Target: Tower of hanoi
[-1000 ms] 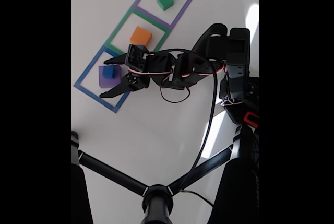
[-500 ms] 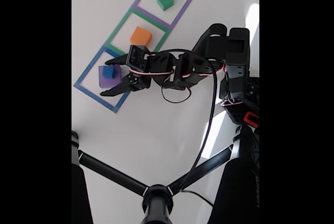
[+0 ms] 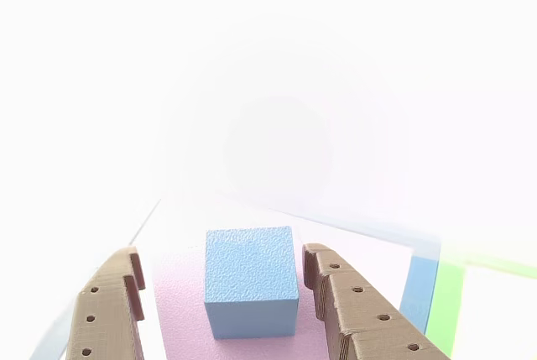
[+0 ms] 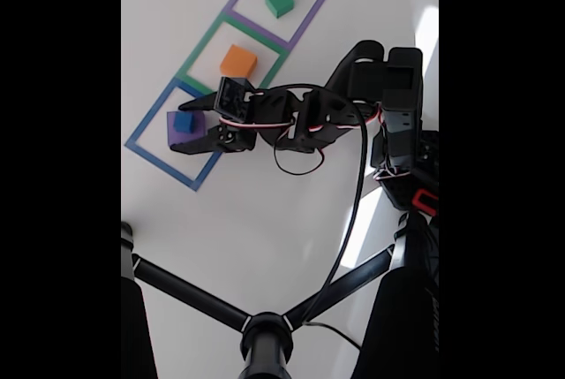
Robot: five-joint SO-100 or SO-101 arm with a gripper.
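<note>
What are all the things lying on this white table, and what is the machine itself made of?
Blue cube: one, sits on top of the purple block, in the blue-outlined square.
Purple block: one, flat under the blue cube, in the blue-outlined square.
Orange block: one, in the middle, green-outlined square.
Green cube: one, in the far, purple-outlined square.
Taped squares: three in a row, blue, green and purple outlines, on the white table.
Black stand: one, legs spreading across the bottom of the fixed view.
Arm: one, black, reaching from the right of the fixed view.
Pincer: one, open, fingers either side of the blue cube, not visibly touching.
</note>
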